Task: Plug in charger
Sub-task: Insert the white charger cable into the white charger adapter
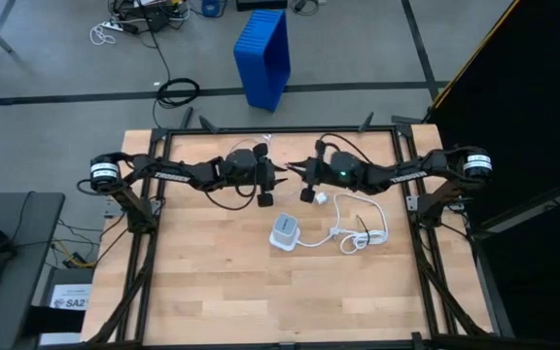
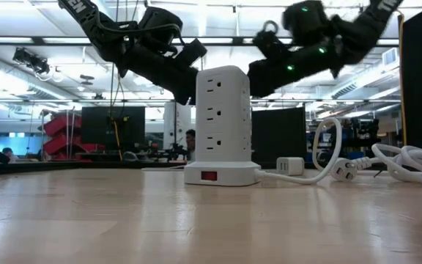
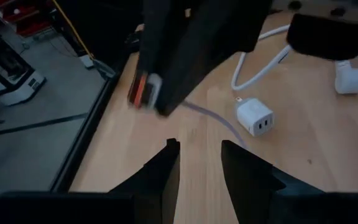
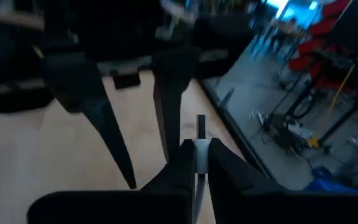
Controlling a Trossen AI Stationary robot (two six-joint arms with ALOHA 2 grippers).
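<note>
Wooden table [image 1: 212,292]: one charger [image 3: 255,116] (two ports), two grippers.

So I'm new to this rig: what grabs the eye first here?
The white tower power strip stands mid-table, its cord looping to its right. Both arms meet above the table's far edge, the left claw open, the right claw pinching something thin. A small white charger lies nearby.

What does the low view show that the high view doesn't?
Only low: the power tower's stacked outlet faces, its red switch, and the room behind. Only high: the blue bin on the floor and the white cord's whole looped run across the table. Both: tower, charger, cord.
</note>
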